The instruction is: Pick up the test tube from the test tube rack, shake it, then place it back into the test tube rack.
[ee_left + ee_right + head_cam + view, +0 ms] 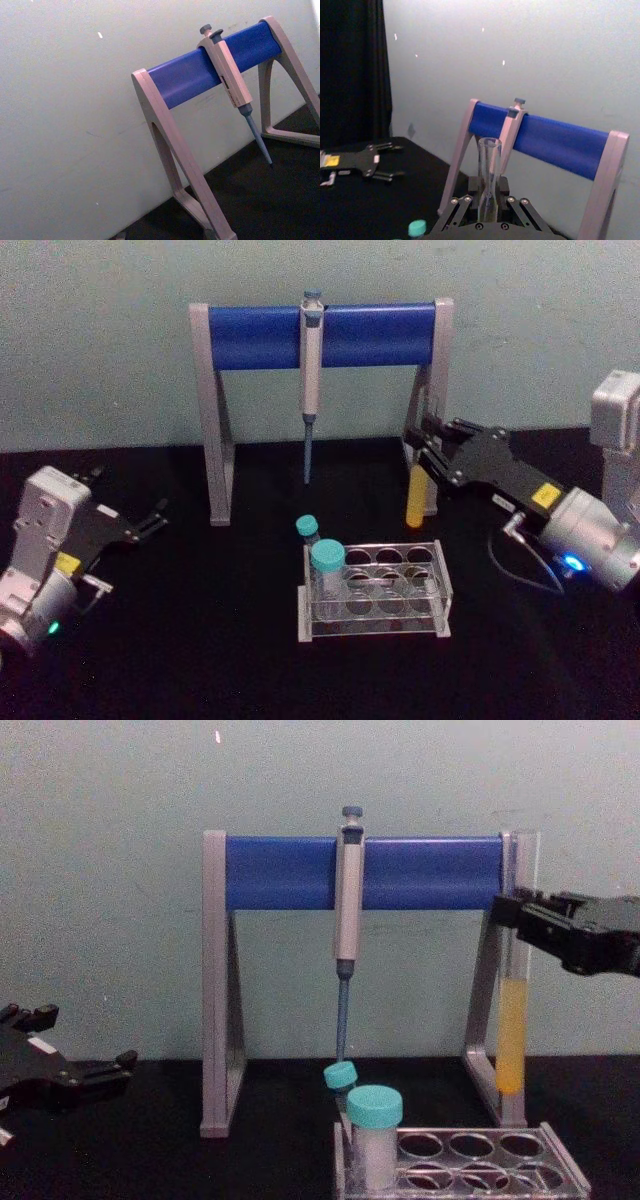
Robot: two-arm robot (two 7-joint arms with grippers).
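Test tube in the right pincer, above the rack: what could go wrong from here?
The test tube has no cap; hard shaking could spill its yellow liquid.
It hangs close to the stand's right leg, so a swing may knock it.
The right pincer grips only its upper part; the glass could slip, or miss a hole in the rack.
The left pincer sits idle at the left.

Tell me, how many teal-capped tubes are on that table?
2. One teal-capped tube stands upright in the test tube rack's near left corner; the other leans just behind it. None seems hidden.
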